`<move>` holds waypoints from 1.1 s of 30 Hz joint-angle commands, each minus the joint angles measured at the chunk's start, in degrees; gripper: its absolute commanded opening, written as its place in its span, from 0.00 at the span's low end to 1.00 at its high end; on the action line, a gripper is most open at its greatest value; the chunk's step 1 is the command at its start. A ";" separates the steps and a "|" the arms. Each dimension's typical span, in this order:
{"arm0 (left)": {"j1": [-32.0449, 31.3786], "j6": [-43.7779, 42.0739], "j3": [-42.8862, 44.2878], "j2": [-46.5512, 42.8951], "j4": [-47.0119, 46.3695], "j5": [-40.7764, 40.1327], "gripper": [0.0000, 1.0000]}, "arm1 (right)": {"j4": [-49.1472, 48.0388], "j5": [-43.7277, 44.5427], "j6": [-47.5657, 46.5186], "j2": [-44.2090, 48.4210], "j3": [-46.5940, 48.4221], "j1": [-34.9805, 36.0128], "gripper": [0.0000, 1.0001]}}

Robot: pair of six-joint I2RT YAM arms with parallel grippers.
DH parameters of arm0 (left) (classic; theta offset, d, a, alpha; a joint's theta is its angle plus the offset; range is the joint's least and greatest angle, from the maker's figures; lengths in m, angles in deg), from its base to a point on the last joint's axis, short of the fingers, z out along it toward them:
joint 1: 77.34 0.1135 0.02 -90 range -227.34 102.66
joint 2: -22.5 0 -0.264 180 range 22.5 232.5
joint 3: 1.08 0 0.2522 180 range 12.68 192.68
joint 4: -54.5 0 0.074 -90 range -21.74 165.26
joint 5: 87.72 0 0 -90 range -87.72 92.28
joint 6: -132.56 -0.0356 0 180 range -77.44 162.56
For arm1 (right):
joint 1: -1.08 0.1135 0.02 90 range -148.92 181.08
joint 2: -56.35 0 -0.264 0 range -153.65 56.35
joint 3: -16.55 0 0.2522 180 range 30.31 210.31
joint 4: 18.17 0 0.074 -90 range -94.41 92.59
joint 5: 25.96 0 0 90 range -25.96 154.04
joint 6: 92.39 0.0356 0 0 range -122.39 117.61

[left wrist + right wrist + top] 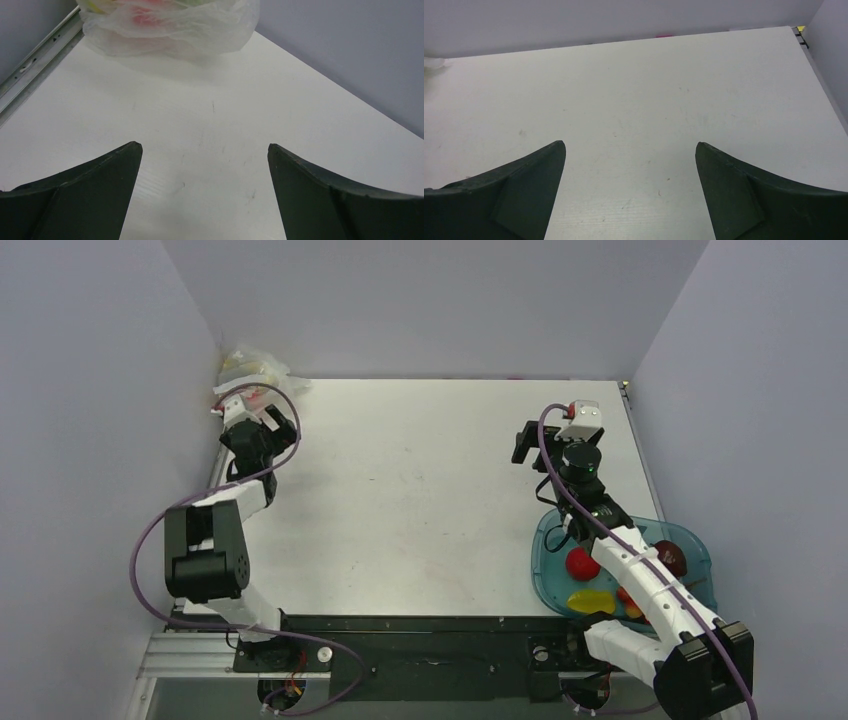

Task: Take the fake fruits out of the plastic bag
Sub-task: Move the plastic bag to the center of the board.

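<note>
The plastic bag (170, 30), thin crinkled clear film, sits bunched in the far left corner of the bench (225, 115). The fake fruits (145, 17) show inside it as red and yellow blurs. The left claw (204, 146) faces the bag from nearby, jaws spread and empty; it should probably pinch loose film rather than fruit. The right claw (630, 145) hangs released, well apart.

Surface check for you:
Your plastic bag (170, 30) is thin, crinkled clear film with a slight sheen. The bench (210, 125) has a smooth matt white top with faint scuffs, and a bare metal rail (35, 65) along its edge. The left tool (205, 150) and right tool (630, 147) have matt, dark fingers that look like plastic. The tray (700, 540) is translucent teal plastic. The fake fruits (582, 563) in it look smooth, but they're too small for you to judge gloss.
</note>
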 commanded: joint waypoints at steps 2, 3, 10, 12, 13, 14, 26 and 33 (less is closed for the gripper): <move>0.28 2.80 16.71 11.36 -4.04 0.19 0.96 | 0.86 -4.25 -0.07 -0.02 2.93 0.87 0.99; 0.65 3.79 18.69 14.95 -3.80 0.32 0.96 | 1.18 -4.48 -0.13 0.00 3.16 1.02 0.99; 1.40 8.08 33.65 30.23 -6.22 -3.55 0.96 | 3.82 -3.93 -1.44 -0.52 4.87 2.15 1.00; 1.10 8.87 37.36 32.78 -4.17 -8.25 0.96 | 4.42 -3.77 -1.73 -1.23 5.57 2.54 1.00; 1.01 8.60 39.67 33.58 -2.84 -10.99 0.96 | 4.54 -3.73 -1.88 -1.73 5.96 2.87 1.00; 0.55 8.00 41.02 35.28 -2.12 -12.25 0.96 | 4.74 -3.48 -2.29 -2.17 6.08 3.04 1.00; -0.94 -4.34 56.32 43.76 15.30 -13.19 0.22 | 5.45 0.50 -5.18 -2.58 7.16 5.92 0.99; -3.03 -3.63 46.29 36.07 15.83 -7.84 0.00 | 5.45 1.14 -5.75 -1.29 6.64 6.16 0.99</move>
